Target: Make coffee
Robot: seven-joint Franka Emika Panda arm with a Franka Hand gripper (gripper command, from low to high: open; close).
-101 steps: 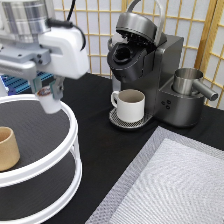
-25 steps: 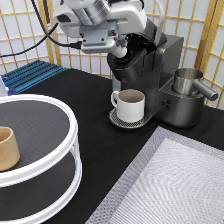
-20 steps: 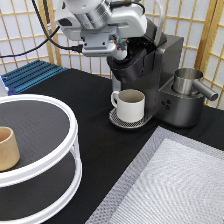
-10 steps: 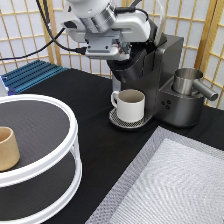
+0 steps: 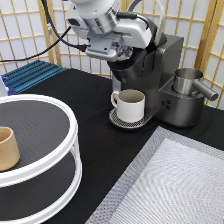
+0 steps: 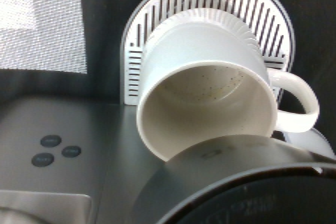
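Observation:
My gripper (image 5: 123, 52) hangs at the top front of the dark grey coffee machine (image 5: 167, 75), right over its open brew head, whose lid stands raised behind my hand. The white handled mug (image 5: 131, 105) stands empty on the round drip tray (image 5: 116, 120) below the brew head. The wrist view looks straight down into the mug (image 6: 210, 100), with the tray's slots (image 6: 135, 65) around it, the machine's grey body and buttons (image 6: 56, 150) beside it, and the dark round rim of the brew chamber (image 6: 247, 200) close by. The coffee pod shows in part between my gripper's fingers in the exterior view.
A steel pitcher (image 5: 187, 82) sits on the machine's side at the exterior view's right. A white two-tier round shelf (image 5: 70, 135) at the left carries a tan handleless cup (image 5: 7, 148). A grey mat (image 5: 175, 185) lies at the bottom right. A blue rack (image 5: 30, 75) lies at the back left.
Five seconds ago my gripper was over the round shelf at the left. It has since crossed to the coffee machine and, over the last second, edged right and down onto the brew head.

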